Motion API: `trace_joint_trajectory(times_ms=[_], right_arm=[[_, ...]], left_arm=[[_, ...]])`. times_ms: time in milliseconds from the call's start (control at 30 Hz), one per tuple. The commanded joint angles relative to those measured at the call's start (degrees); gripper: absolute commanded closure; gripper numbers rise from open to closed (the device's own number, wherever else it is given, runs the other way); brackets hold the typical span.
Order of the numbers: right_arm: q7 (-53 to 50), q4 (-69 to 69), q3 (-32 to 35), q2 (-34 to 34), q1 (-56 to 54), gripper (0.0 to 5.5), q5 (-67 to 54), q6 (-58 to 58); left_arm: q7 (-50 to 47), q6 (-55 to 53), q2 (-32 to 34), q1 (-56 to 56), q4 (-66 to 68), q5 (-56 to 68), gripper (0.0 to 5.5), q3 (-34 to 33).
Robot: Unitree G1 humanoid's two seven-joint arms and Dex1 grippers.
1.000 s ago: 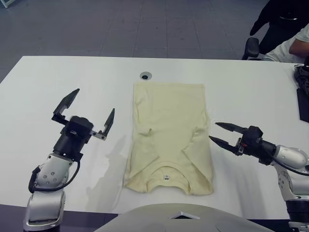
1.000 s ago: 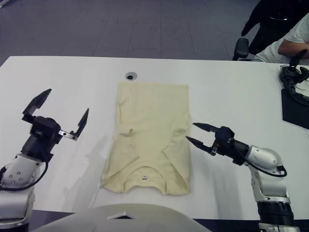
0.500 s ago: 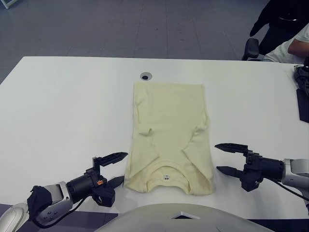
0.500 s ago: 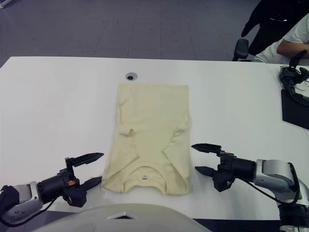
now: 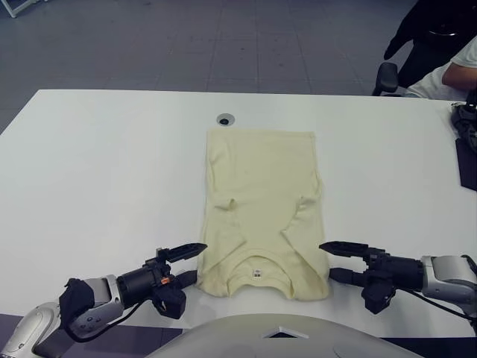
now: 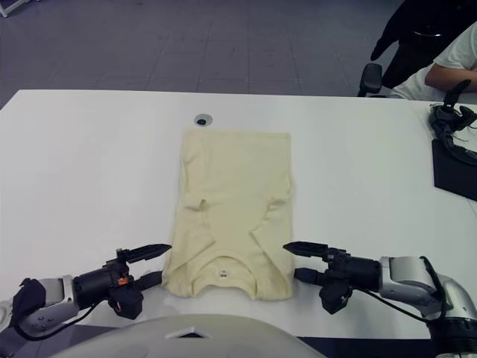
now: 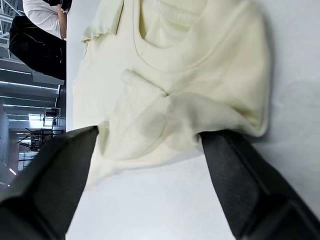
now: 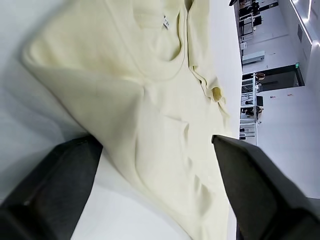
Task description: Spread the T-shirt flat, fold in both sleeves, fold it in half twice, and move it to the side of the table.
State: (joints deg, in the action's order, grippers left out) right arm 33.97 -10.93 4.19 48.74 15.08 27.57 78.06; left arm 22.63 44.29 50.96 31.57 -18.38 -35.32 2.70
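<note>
Okay, the pale-yellow cotton T-shirt (image 5: 262, 205) lies with its sleeves folded in down the middle of the white tabletop (image 5: 97, 171). Its collar end is close to the near edge, its hem just beside the round metal cable port (image 5: 223, 119), well apart from the left and right edges; the print on the small white neck label (image 5: 257, 273) is too small to read. Left gripper (image 5: 200, 261) and right gripper (image 5: 326, 259) sit low by the near edge, fingers spread wide, each straddling one near shirt corner and gripping nothing; whether they touch the fabric can't be told.
</note>
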Motion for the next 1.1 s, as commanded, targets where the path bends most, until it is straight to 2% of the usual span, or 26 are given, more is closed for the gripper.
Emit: trace_joint_trajectory(times_ms=[33,200,567,667,767,867,967,1100], right_arm=[[-0.6,0.7,-2.5,2.4,1.6,2.33,0.8,-2.0],[-1.9,2.3,-5.0,3.5,2.4,3.06,0.3,-4.3],[-3.4,4.4,-8.8,6.2,4.8,5.03,-1.3,-8.1],[-1.8,5.1,-10.9,7.6,5.8,5.49,-5.0,-12.0],[4.1,8.4,-14.6,11.4,8.7,5.49,-17.0,-22.5],[12.8,18.0,-16.8,17.7,12.4,5.49,-39.3,-38.0],[19.7,26.9,-13.5,22.8,14.3,5.49,-59.2,-49.4],[28.4,33.1,-4.8,26.1,17.8,5.49,-77.8,-58.4]], left_arm=[[2.0,-0.9,1.4,1.6,0.2,-2.7,2.64,0.4],[2.8,-0.6,1.2,2.1,-0.8,-3.3,3.41,1.6],[4.4,-1.2,1.2,2.9,-1.7,-2.3,5.43,2.5],[4.9,-1.9,1.2,3.2,-1.2,-1.4,5.50,2.5],[7.6,-5.1,1.8,4.6,-1.8,4.8,5.50,2.1],[14.8,-14.3,4.3,8.6,-6.7,20.3,5.50,1.1],[21.2,-21.9,8.5,13.5,-13.7,34.7,5.50,-2.2],[30.5,-27.7,12.3,23.0,-21.7,49.6,5.50,-13.7]])
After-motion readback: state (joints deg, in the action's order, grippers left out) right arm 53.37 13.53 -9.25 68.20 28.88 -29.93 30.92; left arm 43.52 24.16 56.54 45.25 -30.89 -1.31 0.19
